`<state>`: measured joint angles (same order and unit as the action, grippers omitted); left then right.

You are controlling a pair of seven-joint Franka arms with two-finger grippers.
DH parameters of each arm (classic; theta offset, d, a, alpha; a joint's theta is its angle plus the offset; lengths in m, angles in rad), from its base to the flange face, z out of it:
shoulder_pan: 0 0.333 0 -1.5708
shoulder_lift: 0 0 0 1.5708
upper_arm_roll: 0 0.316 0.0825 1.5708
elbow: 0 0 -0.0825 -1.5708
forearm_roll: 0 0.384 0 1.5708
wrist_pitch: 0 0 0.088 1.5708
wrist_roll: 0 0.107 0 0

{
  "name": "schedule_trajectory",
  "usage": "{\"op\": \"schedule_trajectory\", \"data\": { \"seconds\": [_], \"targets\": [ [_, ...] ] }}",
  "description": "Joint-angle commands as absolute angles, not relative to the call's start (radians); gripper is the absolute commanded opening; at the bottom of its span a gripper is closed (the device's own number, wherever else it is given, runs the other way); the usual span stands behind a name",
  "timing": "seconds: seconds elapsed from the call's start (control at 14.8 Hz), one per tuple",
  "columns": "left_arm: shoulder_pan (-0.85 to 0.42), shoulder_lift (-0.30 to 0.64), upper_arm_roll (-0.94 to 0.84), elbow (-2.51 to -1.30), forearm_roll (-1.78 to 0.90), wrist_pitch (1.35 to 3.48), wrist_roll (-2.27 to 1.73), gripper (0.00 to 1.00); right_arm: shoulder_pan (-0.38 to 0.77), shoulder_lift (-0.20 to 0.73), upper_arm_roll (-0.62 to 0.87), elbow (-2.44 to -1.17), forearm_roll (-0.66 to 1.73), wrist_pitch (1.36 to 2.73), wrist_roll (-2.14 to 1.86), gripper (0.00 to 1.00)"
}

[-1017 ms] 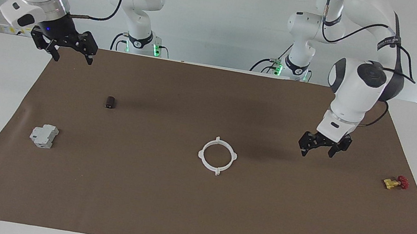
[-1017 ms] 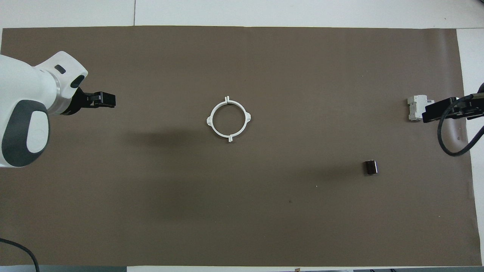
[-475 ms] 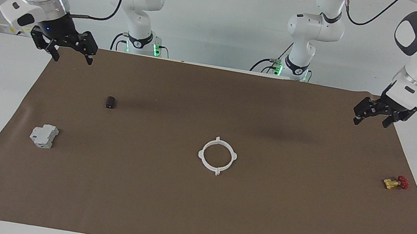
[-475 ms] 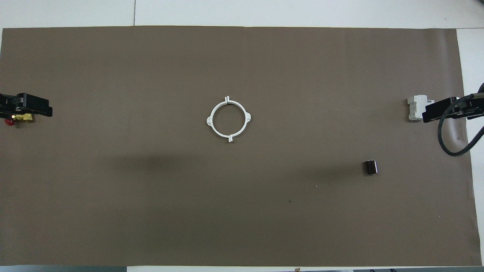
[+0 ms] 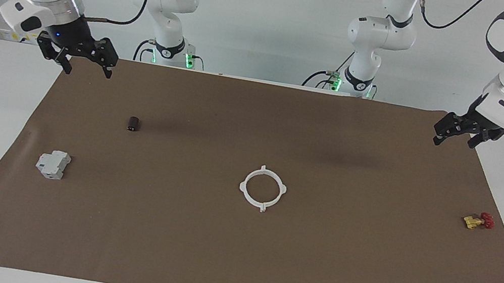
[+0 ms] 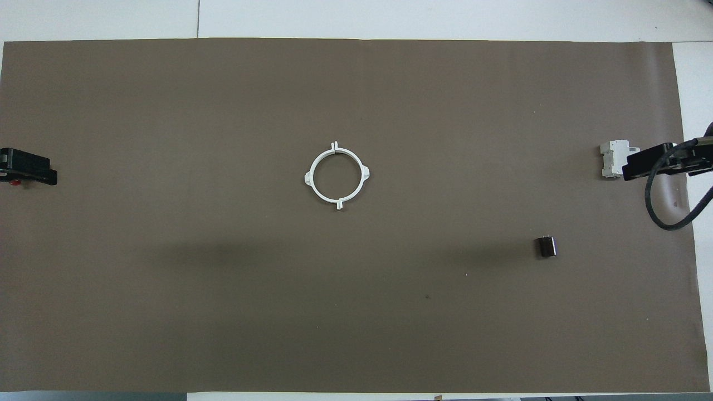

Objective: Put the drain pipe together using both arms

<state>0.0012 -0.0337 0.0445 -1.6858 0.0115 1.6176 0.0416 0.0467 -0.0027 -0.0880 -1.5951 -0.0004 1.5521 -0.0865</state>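
The drain pipe [image 5: 243, 186] lies on the brown mat as one closed white ring with four tabs, flat, in the middle of the table; it also shows in the overhead view [image 6: 308, 178]. My left gripper [image 5: 454, 142] is open and empty, raised over the mat's corner at the left arm's end, well clear of the ring; it shows at the overhead view's edge [image 6: 28, 174]. My right gripper [image 5: 88, 73] is open and empty, raised over the mat's corner at the right arm's end; in the overhead view [image 6: 652, 164] it overlaps the grey device.
A grey blocky device [image 5: 53, 164] sits toward the right arm's end. A small dark cylinder [image 5: 133, 123] lies nearer to the robots than it. A yellow-and-red valve [image 5: 477, 220] lies toward the left arm's end. The brown mat [image 5: 263, 256] covers the table.
My left gripper has risen and drawn back to the mat's corner at the left arm's end. The right arm and the ring have not moved.
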Motion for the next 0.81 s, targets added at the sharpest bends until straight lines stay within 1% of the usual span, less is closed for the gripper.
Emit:
{"op": "schedule_trajectory", "data": {
  "seconds": [0.0, 0.75],
  "targets": [
    [0.011, -0.089, 0.048, -1.75, -0.005, 1.608, 0.072, 1.0, 0.04, -0.009, -0.078, -1.598, -0.006, 1.565, -0.071, 1.0],
    [0.015, -0.081, 0.048, -1.743, -0.003, 1.646, 0.098, 1.0, 0.037, -0.009, -0.078, -1.598, -0.006, 1.565, -0.071, 1.0]
  ]
}}
